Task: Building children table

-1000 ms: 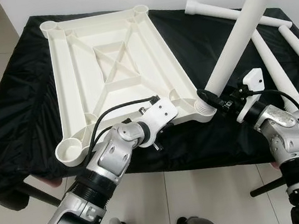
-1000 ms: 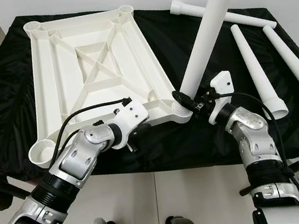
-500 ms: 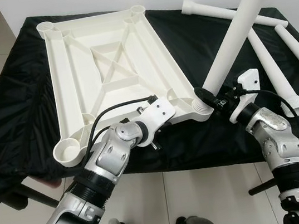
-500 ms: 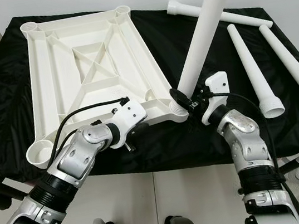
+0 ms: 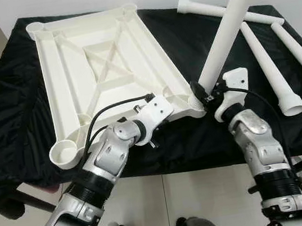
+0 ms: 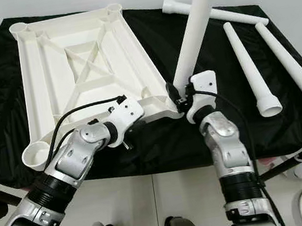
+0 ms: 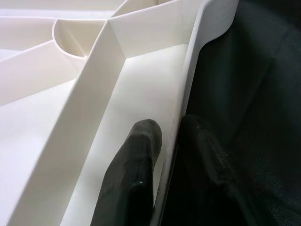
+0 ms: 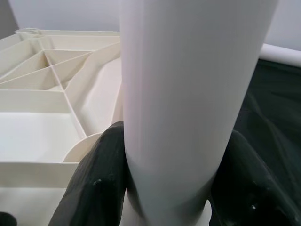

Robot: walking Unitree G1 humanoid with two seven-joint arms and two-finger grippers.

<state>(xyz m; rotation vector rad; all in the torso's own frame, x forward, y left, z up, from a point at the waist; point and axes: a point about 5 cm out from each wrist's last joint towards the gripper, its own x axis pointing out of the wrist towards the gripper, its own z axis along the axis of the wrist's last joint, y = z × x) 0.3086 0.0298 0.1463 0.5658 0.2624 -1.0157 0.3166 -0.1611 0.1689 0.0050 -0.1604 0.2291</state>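
Right wrist view: smooth white cylindrical leg (image 8: 188, 94).

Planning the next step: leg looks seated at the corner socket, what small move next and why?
Probably turn the leg further into the tabletop corner socket: the right tool grips its base while the leg leans, and the left tool pinches the rim to brace.

A white plastic tabletop (image 5: 104, 69) lies upside down on a black cloth, its ribbed underside facing up, with a crossed brace in the middle and a round socket at each corner. One long white tapered leg (image 5: 229, 24) stands tilted at the near right corner socket, leaning up and away to the right. Three more white legs (image 6: 249, 67) lie flat on the cloth to the right, well apart from the tabletop.
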